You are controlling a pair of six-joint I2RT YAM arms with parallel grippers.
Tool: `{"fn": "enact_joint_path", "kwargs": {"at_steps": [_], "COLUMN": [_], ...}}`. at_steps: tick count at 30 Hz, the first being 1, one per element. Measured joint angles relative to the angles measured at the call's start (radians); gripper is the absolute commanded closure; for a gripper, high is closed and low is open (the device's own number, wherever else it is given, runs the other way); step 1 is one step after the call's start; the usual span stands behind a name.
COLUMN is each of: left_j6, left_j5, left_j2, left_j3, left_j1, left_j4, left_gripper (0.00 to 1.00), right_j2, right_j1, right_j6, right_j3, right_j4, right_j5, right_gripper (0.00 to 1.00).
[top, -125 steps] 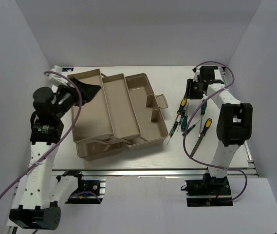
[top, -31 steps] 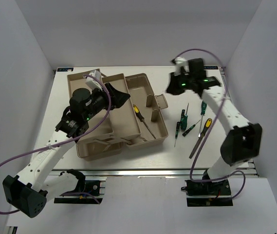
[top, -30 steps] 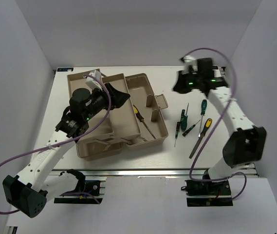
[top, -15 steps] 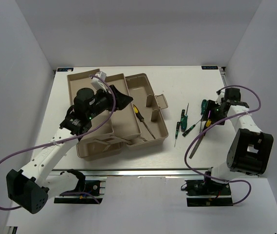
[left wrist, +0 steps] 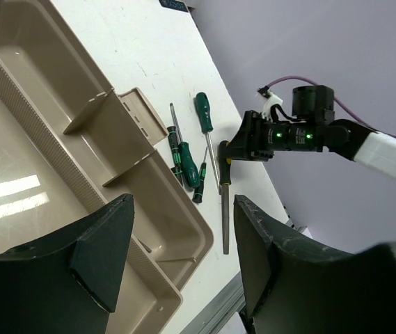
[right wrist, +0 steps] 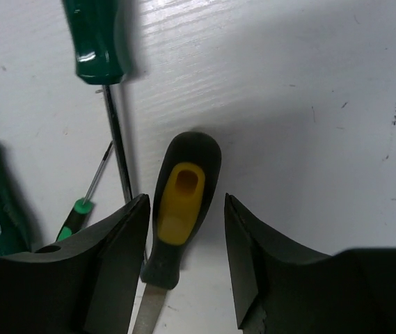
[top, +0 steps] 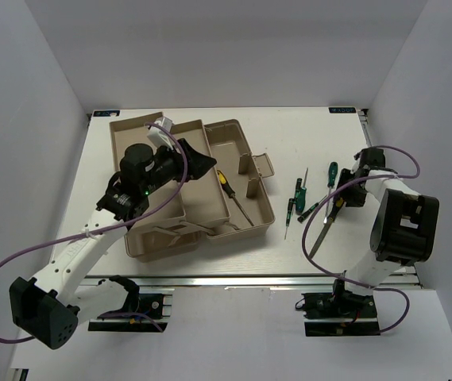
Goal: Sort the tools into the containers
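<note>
Two claws, both apart: right gripper straddles file handle, blade cut off; left gripper partly hides toolbox.

No legible text; the dark sticker on the table is too small.

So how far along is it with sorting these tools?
Barely begun. Done: one yellow-and-black screwdriver lies in the toolbox. In hand: the right jaws stand open either side of the file's handle, not yet gripping. Left: the file and the green screwdrivers, all on the table.
</note>
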Motion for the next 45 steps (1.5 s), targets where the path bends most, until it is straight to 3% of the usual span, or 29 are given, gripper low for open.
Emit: {"fn": "enact_joint_path", "kwargs": {"at_steps": [7,10,11,14,22,32,36,45], "left_j6": [-0.01,-0.016,-0.019,-0.026,-0.026,-0.014,-0.006,-0.003], "left_j5": [-0.016,-0.02,-0.021,-0.027,-0.035,-0.035,-0.037,-0.047], "left_j2": [-0.009,-0.01,-0.01,-0.011,-0.013,-0.045,-0.053,-0.059], "left_j3": [0.001,0.001,0.001,0.003,0.008,0.009,0.017,0.023], "left_j1": [-0.005,-0.006,-0.008,-0.013,-0.021,-0.026,-0.026,-0.026], "left_j4": [-0.036,-0.046,-0.05,-0.058,-0.074,-0.098,-0.113,-0.133], "left_gripper": [0.31,0.31,0.31,0.31,0.31,0.31,0.31,0.31], "right_j2": [0.062,0.068,0.069,0.071,0.082,0.12,0.117,0.085], "right_j1": [0.0,0.0,0.0,-0.003,-0.085,-0.108,-0.028,0.296], "right_j6": [0.034,0.062,0.069,0.094,0.114,-0.184,-0.247,-0.258], "right_j3": [-0.002,-0.002,-0.002,-0.002,0.076,0.512,0.542,0.634], "right_j4": [0.053,0.071,0.076,0.085,-0.04,-0.309,-0.365,-0.396], "right_j5": [0.043,0.072,0.074,0.084,-0.013,-0.47,-0.571,-0.654], "right_gripper": [0.49,0.67,0.81,0.99,1.0,1.0,1.0,1.0]}}
